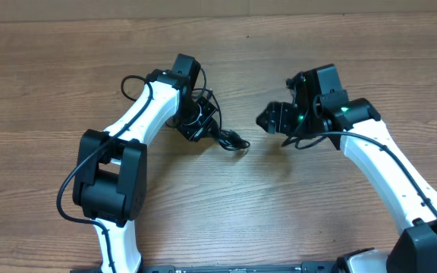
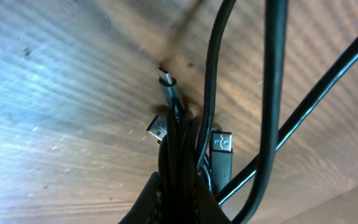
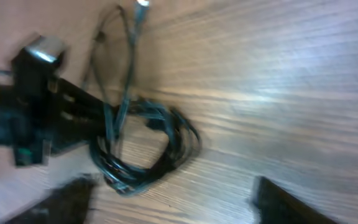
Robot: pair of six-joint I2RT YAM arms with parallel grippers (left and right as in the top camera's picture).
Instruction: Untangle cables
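Observation:
The cables (image 1: 222,136) are a tangled bundle of thin black cords just above the wooden table, left of centre. My left gripper (image 1: 196,121) is shut on the bundle. In the left wrist view the cables (image 2: 180,155) run up between its fingers (image 2: 178,205), with several metallic plug tips spread just above the table. My right gripper (image 1: 268,120) is open and empty, a short way right of the bundle. In the right wrist view the cable loops (image 3: 142,152) lie ahead of its spread fingers (image 3: 173,199), and the left gripper holds them from the left.
Thicker black arm cables run along both white arms (image 1: 97,152) (image 1: 385,144). The wooden table (image 1: 279,212) stretches in front and behind; its far edge (image 1: 218,17) meets a wall at the top.

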